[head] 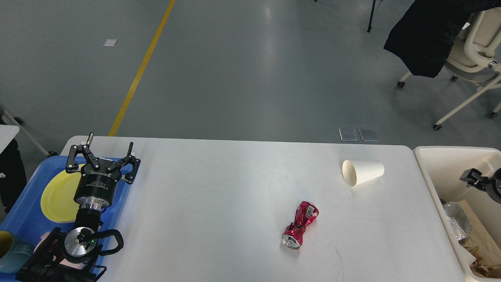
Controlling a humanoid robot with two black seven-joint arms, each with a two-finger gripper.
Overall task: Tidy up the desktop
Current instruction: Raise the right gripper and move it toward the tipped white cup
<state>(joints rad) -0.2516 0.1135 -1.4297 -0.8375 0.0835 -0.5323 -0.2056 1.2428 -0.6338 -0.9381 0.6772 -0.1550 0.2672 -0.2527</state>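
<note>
The white desktop [219, 196] fills the lower middle of the head view. A crushed red can [300, 230] lies on its side right of centre. A white paper cup [362, 172] lies on its side farther back and right, mouth toward the left. My left gripper [110, 143] is open and empty, above the right edge of the blue tray [27, 203], far left of both items. My right gripper [469, 176] shows only as a small dark part over the beige bin [434, 164]; its fingers cannot be told apart.
The blue tray holds a yellow plate [58, 196] and a teal cup [9, 254] at the front left. The bin at the right holds crumpled paper and foil [458, 223]. Chairs with a black coat [426, 35] stand beyond the table on the grey floor.
</note>
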